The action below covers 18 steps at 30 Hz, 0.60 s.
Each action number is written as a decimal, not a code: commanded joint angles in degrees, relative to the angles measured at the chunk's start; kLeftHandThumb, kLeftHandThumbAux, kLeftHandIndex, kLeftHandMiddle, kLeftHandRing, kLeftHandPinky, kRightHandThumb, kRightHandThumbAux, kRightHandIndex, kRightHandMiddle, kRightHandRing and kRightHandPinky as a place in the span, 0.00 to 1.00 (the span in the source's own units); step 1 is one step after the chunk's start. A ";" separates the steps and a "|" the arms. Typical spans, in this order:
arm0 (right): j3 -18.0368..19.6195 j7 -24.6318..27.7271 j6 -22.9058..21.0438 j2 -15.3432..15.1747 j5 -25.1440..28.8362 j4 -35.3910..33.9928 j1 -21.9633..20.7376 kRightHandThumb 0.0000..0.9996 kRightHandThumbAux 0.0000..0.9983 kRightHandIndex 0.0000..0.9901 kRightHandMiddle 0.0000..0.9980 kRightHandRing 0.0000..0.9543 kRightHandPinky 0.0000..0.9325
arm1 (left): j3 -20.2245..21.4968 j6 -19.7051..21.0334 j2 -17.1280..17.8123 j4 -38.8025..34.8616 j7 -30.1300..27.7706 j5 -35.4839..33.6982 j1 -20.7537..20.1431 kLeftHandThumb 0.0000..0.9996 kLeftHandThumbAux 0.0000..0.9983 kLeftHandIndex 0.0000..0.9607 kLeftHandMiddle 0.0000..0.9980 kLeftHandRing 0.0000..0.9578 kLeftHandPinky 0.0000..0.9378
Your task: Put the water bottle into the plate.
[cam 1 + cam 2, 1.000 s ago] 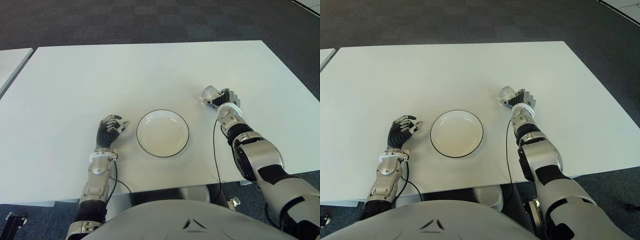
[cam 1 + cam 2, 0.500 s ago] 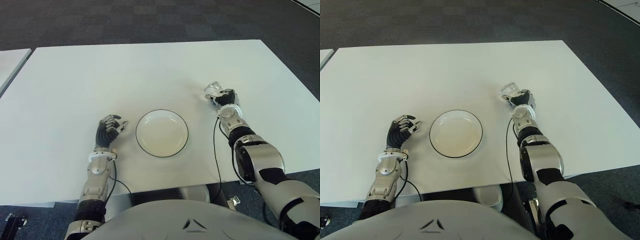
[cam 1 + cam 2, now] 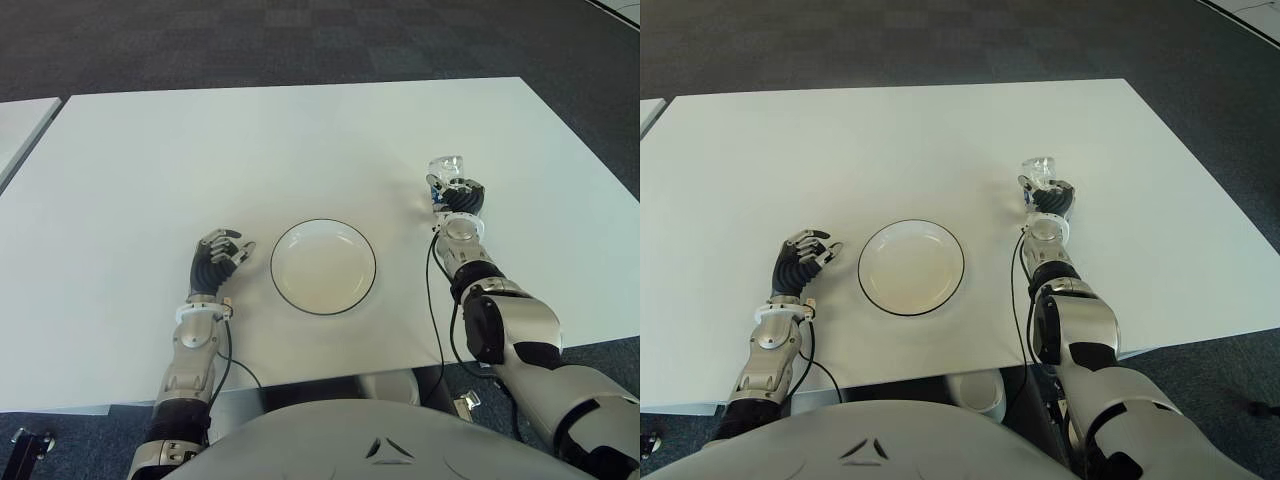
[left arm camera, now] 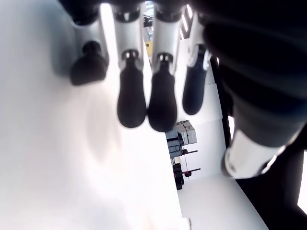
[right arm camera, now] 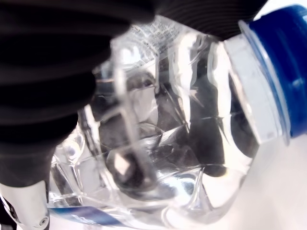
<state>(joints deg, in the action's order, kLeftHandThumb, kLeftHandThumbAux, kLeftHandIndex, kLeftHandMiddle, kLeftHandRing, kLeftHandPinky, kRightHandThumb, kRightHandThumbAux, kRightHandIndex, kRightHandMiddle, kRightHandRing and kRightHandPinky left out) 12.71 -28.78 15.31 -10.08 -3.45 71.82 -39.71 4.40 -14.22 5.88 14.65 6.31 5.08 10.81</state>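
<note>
Right hand (image 3: 456,197) wraps your bottle (image 3: 446,170), fingers closed round its body, to the plate's right, ready to carry | plate (image 3: 323,266) sits bare at bench (image 3: 250,140) centre, well apart from bottle | left hand (image 3: 218,258) loosely curled, holding nothing, just left of plate | nothing blocks the path between.

A white desk (image 3: 250,140) fills most of both eye views. Beyond its far edge lies dark grey carpet (image 3: 300,40) in a checked tile pattern. The corner of a second white desk (image 3: 20,120) shows at the left edge.
</note>
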 commanded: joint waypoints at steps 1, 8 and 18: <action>1.24 -0.48 4.37 2.17 1.86 0.52 1.91 0.70 0.73 0.44 0.78 0.81 0.86 | 0.12 2.27 0.13 2.56 -0.79 -0.24 1.27 0.71 0.72 0.45 0.69 0.71 0.72; -0.32 -6.13 8.76 4.46 -0.30 -1.73 1.61 0.70 0.73 0.44 0.80 0.83 0.87 | 0.04 2.31 0.06 2.39 -0.65 -0.15 1.29 0.71 0.72 0.45 0.70 0.71 0.72; -6.53 -11.21 17.90 5.21 -6.97 -6.93 4.88 0.70 0.73 0.44 0.82 0.85 0.90 | -0.14 2.01 0.19 2.64 -0.29 0.40 1.20 0.70 0.72 0.45 0.70 0.72 0.73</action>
<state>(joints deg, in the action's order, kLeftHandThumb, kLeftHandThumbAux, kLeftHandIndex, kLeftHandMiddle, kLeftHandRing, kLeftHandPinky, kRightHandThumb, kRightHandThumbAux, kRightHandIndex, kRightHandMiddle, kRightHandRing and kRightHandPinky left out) 8.16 -39.24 28.69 -4.45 -8.06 67.01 -35.78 4.27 -14.31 5.93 14.80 6.31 5.11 10.54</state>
